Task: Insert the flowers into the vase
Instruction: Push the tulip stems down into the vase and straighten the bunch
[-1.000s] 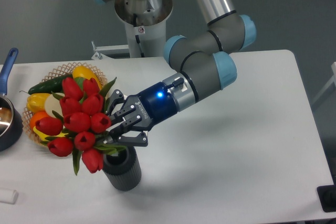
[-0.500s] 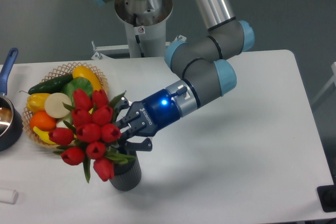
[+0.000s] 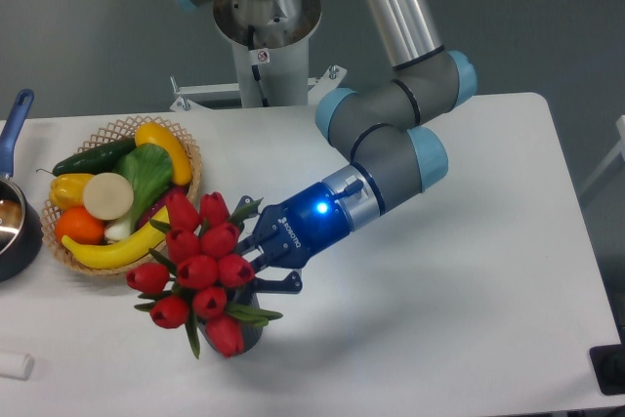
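- We see the claw (image 3: 256, 259) clamped on the red tulips (image 3: 200, 271), low over the white bench (image 3: 439, 319).
- The bunch tilts left over the dark vase (image 3: 250, 331), hiding most of it.
- The wicker basket (image 3: 186, 158) of produce sits just behind.

A robotics lab: an industrial arm (image 3: 391, 134) on a pedestal by a white worktop (image 3: 469, 271), plain grey wall (image 3: 88, 26) behind.
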You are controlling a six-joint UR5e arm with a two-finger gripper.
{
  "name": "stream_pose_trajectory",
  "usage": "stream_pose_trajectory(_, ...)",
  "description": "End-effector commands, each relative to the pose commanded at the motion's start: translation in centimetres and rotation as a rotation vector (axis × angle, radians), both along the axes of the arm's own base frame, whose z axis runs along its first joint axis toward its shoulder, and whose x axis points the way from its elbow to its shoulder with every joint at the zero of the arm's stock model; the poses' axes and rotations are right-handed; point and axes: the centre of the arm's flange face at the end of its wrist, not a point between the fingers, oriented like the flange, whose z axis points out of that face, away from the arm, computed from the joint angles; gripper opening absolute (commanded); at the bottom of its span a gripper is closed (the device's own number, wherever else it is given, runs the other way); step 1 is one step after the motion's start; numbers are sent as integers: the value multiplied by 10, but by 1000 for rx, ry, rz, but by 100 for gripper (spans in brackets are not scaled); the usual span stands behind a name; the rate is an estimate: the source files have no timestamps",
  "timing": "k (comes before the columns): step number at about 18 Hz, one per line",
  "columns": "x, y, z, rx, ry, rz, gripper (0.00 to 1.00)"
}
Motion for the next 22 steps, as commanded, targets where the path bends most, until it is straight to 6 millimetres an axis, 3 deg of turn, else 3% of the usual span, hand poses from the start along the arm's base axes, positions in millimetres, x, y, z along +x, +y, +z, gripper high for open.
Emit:
stream_pose_trajectory(12, 6, -3, -30, 6, 18, -5, 19)
stream_pose_trajectory(17, 5, -4, -32, 6, 18, -4, 23)
stream_pose_trajectory(20, 2, -5, -34, 5, 17, 1, 32)
stream_pose_trajectory(22, -1, -7, -33, 6, 18, 7, 47)
